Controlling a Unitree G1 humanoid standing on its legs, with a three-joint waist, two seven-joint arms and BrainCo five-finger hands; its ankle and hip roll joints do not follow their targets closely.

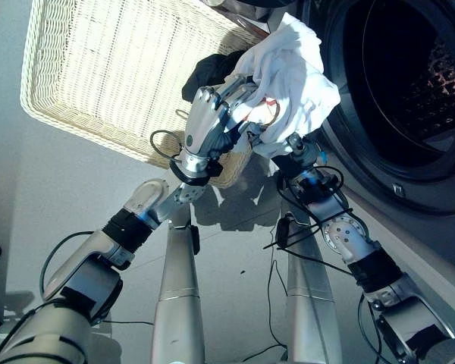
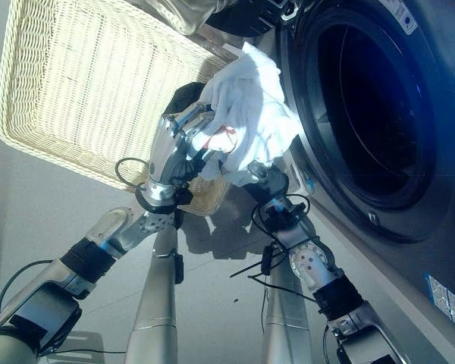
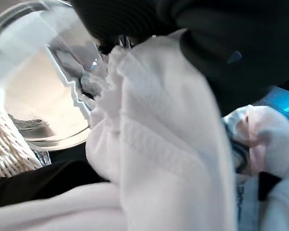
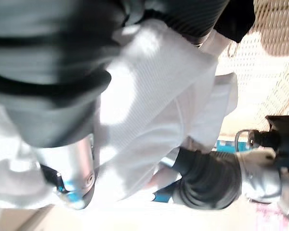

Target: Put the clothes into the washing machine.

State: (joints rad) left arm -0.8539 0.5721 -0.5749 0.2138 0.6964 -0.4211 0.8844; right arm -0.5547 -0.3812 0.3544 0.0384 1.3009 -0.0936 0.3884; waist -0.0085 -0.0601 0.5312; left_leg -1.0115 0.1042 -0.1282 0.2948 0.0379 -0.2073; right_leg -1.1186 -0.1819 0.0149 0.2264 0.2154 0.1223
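Observation:
A bunched white garment hangs in the air between the wicker basket and the washing machine's open drum. My left hand grips its lower left side with curled fingers. My right hand is under the bundle's lower right, its fingers mostly buried in the cloth; in the right wrist view its thumb presses into the white fabric. A black garment lies in the basket's near corner, just behind my left hand.
The washer's dark rubber ring and front panel stand close on the right. Its glass door is swung open beyond the basket. Grey floor stretches to the left of my arms.

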